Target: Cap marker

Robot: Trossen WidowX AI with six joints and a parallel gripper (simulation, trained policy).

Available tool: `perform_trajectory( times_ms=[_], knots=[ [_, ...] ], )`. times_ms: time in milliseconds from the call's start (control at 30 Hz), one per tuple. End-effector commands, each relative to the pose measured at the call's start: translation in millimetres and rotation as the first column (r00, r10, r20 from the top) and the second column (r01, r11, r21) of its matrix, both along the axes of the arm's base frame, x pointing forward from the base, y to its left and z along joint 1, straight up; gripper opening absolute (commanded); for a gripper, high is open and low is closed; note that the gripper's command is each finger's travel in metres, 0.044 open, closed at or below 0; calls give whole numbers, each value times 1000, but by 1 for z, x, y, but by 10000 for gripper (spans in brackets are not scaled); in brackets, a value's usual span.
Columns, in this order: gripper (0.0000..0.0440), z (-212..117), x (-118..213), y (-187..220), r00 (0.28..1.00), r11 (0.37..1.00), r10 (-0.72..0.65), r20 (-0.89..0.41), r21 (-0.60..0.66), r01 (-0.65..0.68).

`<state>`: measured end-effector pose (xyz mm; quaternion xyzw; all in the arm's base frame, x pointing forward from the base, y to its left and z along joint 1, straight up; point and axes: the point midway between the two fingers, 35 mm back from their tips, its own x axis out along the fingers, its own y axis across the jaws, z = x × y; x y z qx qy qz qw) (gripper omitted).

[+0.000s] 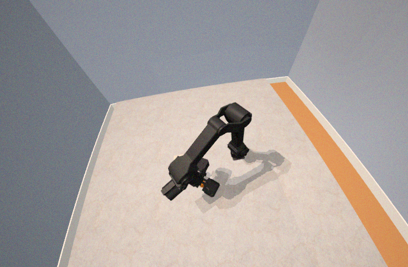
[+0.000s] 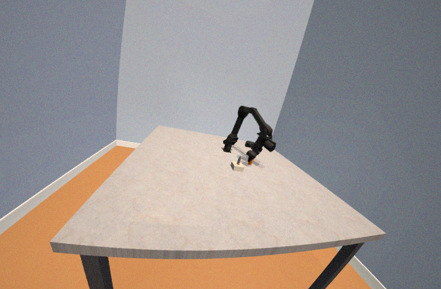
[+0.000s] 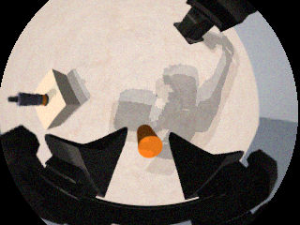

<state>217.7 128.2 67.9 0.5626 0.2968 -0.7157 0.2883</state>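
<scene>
The orange cap (image 1: 202, 185) (image 2: 250, 162) (image 3: 150, 146) stands upright on the table. My gripper (image 2: 250, 158) (image 3: 148, 133) is open, low over the table, with its fingers on either side of the cap. In the wrist view, a gap shows between the cap and each finger. The dark marker (image 2: 239, 159) (image 3: 30, 99) stands upright in the cream holder block (image 2: 238, 168) (image 3: 52, 111), an orange band at its base. The block is left of the gripper in the wrist view. In the top view the arm hides the marker and nearly all of the block.
The arm's base (image 1: 237, 151) (image 2: 227, 147) (image 3: 192, 25) stands on the pale table (image 1: 257, 226) (image 2: 193, 204) behind the block and cap in the exterior view. The arm arches from it over to the cap. Its shadow falls on the table beside the cap.
</scene>
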Motion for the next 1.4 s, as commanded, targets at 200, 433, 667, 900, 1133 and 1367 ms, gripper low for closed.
perform_trajectory(
  times_ms=[200, 433, 667, 900, 1133, 1367],
  knots=[
    [221, -11, -2, 0, 999, 999, 49, 14, -6, -49],
    [45, -2, 1, 2, 996, 998, 70, 52, -3, -70],
    [43, 19, 18, 3, 990, 998, 63, 127, 20, -66],
    [45, 42, 32, 1, 983, 998, 39, 181, 46, -48],
    [45, 60, 50, -10, 977, 998, -6, 213, 69, -10],
    [42, 75, 66, -23, 973, 996, -53, 226, 83, 35]
  ],
)
